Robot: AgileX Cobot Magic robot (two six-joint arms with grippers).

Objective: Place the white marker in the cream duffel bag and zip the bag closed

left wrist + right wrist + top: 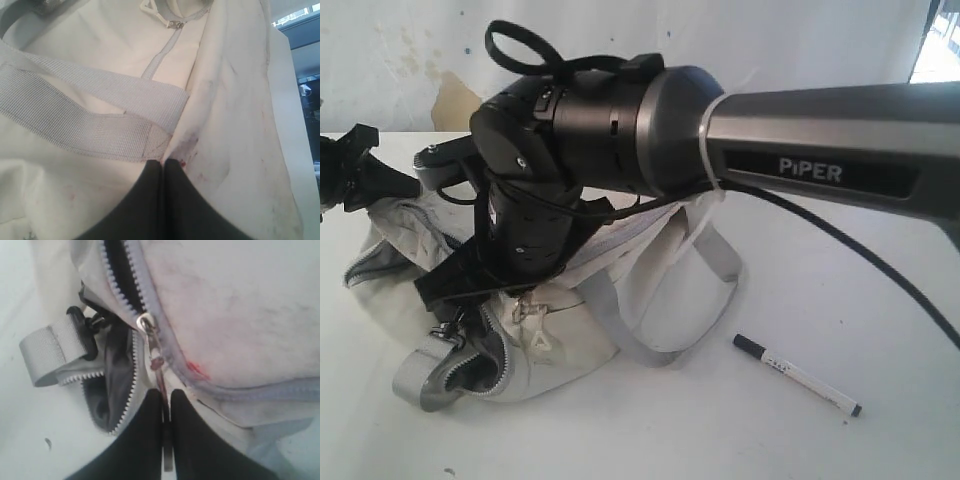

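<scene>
The cream duffel bag (pixel 560 340) lies on the white table, its grey zipper partly open at the near end with dark lining (pixel 112 385) showing. The white marker (pixel 798 375) with its black cap lies on the table to the right of the bag, apart from both grippers. My right gripper (pixel 164 396) is shut on the metal zipper pull (pixel 155 355) that hangs from the slider; in the exterior view its wrist (pixel 520 240) covers the bag's middle. My left gripper (pixel 165 161) is shut on a fold of the bag's fabric (pixel 240 125) beside a grey webbing handle (pixel 85 115), at the bag's far left end (pixel 360 185).
A grey strap loop (pixel 47 352) with a black buckle (pixel 85 335) hangs off the bag's near end. Grey handles (pixel 660 330) spill onto the table toward the marker. The right arm's black cable (pixel 880 270) runs over the table. A stained wall (pixel 420 60) stands behind.
</scene>
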